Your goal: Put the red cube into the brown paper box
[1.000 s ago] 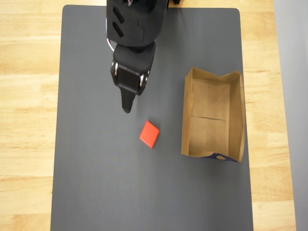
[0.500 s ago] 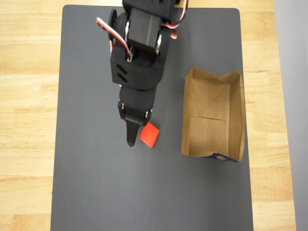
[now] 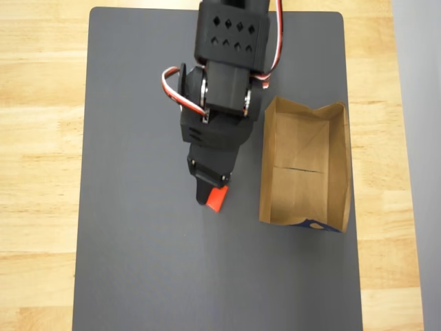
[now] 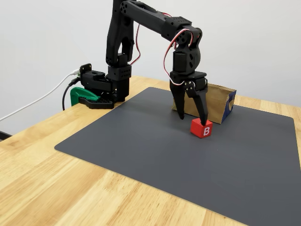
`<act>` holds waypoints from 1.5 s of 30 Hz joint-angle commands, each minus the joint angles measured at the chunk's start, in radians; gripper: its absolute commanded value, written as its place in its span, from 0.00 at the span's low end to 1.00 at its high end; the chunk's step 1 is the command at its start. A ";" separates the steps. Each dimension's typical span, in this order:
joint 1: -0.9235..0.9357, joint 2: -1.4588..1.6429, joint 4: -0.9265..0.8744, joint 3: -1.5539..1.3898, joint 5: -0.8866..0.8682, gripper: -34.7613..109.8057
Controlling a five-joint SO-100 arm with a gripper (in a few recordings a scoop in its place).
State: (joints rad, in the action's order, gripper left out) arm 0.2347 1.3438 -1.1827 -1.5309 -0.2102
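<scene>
your gripper (image 4: 194,116) is down over the cube (image 4: 201,128), with its jaws apart: in the fixed view one finger stands just left of the cube and the other comes down to the cube's top, near its front edge. i cannot tell if this finger touches it. nothing is clamped yet, and the cube sits flat on the mat (image 3: 138,262).

in the overhead view the cube (image 3: 215,198) is about in the middle of the mat, a little toward the right edge, and the arm covers most of it; just a red corner shows under the fingers. the box (image 3: 305,165) lies near the right edge of the mat, open side up and with nothing inside, its blue printed end toward the bottom edge. it is near the cube but apart from it.

so, as i judge it, you are at the grasp step and most of the task is left. the cube is not gripped, not lifted, not carried. you need to get both fingers around it, close on it, lift, move right over the box and let go above its floor. be careful that the finger on top does not push the cube away
</scene>
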 commanded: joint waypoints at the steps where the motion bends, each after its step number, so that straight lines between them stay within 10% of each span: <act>1: 0.000 0.011 -0.014 0.037 -0.041 0.46; 32: 0.034 -0.169 -0.009 0.235 -0.069 0.24; 45: 0.048 0.147 0.268 -0.012 0.041 0.24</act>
State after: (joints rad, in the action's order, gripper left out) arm 0.2761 1.3238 -0.9480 -1.4880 -0.1795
